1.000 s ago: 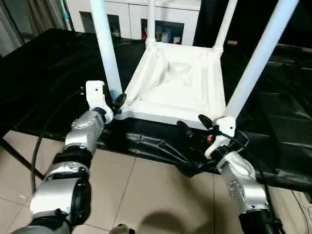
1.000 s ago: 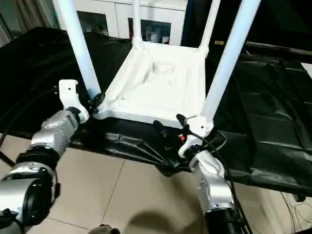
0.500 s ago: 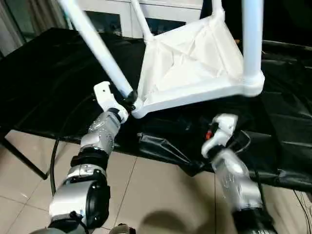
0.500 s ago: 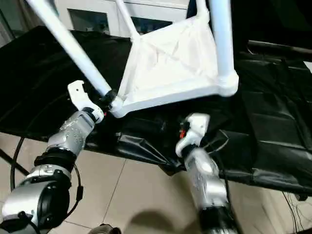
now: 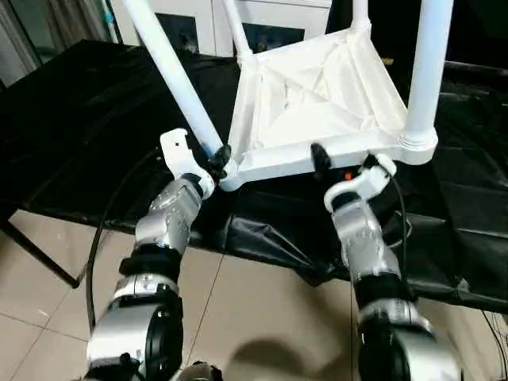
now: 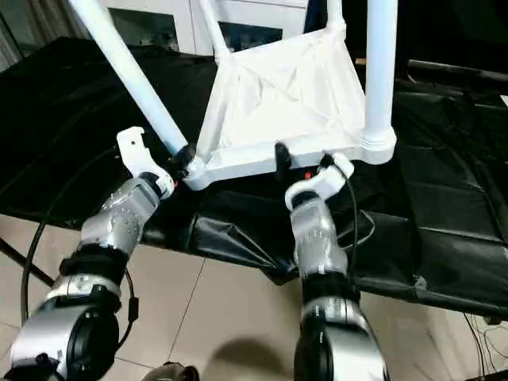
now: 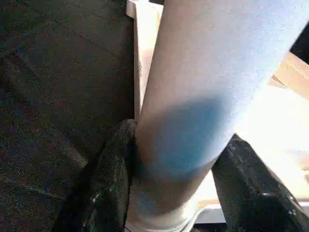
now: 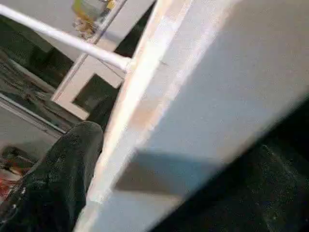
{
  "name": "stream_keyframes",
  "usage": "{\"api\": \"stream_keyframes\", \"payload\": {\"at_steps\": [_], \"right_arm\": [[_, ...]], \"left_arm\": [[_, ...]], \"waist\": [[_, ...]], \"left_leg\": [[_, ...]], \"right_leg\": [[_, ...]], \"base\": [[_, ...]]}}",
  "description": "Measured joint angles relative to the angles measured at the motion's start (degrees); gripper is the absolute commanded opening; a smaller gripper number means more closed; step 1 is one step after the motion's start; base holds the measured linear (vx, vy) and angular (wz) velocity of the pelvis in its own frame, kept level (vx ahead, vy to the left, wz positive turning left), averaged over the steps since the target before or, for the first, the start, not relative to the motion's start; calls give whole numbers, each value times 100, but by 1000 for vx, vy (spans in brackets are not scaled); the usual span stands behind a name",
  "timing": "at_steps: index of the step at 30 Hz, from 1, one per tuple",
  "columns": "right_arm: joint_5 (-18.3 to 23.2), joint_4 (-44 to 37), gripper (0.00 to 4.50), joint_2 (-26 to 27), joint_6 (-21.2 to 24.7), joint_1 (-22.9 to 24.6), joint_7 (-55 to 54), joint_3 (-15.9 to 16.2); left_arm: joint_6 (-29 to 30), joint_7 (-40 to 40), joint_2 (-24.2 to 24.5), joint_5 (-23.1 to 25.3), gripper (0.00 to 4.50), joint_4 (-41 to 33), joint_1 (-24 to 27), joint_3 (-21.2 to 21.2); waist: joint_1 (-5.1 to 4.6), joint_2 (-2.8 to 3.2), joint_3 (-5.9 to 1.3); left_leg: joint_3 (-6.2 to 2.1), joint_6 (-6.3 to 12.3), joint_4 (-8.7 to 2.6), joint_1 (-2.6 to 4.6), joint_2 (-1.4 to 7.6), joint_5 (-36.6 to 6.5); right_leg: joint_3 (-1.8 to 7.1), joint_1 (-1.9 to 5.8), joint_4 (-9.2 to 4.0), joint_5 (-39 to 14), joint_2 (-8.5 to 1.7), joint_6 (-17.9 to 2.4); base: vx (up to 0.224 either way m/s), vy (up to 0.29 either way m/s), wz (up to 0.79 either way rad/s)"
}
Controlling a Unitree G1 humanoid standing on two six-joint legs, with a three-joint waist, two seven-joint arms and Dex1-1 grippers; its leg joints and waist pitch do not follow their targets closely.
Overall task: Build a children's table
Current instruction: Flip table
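My forearms are ribbed silver metal with black joint bands. Each wrist carries a white plastic housing, and each tool, the left tool (image 5: 220, 161) and the right tool (image 5: 343, 161), has black fingers. Thin black cables loop beside both arms.

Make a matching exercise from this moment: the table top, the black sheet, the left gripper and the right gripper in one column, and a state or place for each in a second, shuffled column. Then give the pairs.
Things:
1. table top
2. black sheet
3. left gripper
4. right gripper

States:
A. spread over the work surface
B. shut around the base of a leg
C. tilted, one side raised, ribbed underside up
D. jaws wide open at the top's near edge

Pairs: 1-C, 2-A, 3-B, 4-D
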Motion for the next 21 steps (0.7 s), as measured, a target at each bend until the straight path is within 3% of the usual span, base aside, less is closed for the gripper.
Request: {"api": "stream_keyframes", "payload": {"at_steps": [9,13,21], "right_arm": [[200,1409,450,-294,-366,-978,-98,-563],[362,1736,412,-366,-505,-1162,-122,-797],[394,2117,345,-466,-639,-1328,-16,-912]], "left_arm": [[411,-3,-188,0,213,-716,351,-184],[550,3,-235,0,213,-958,473,-274],[660,67,-259,0,213,-1112,528,-265]], "waist": [[43,0,0],[37,-1,0],[26,-1,0]], "left_leg": [[2,3,8,-4,1,-1],[4,4,10,-5,3,-1],[5,11,18,-12,5,0]], "right_leg": [[-2,-2,4,1,-2,-1],[-1,-3,5,2,-1,-1],[-2,-8,9,2,0,-1]], "base": [[0,0,0],[0,0,0],[0,0,0]]}}
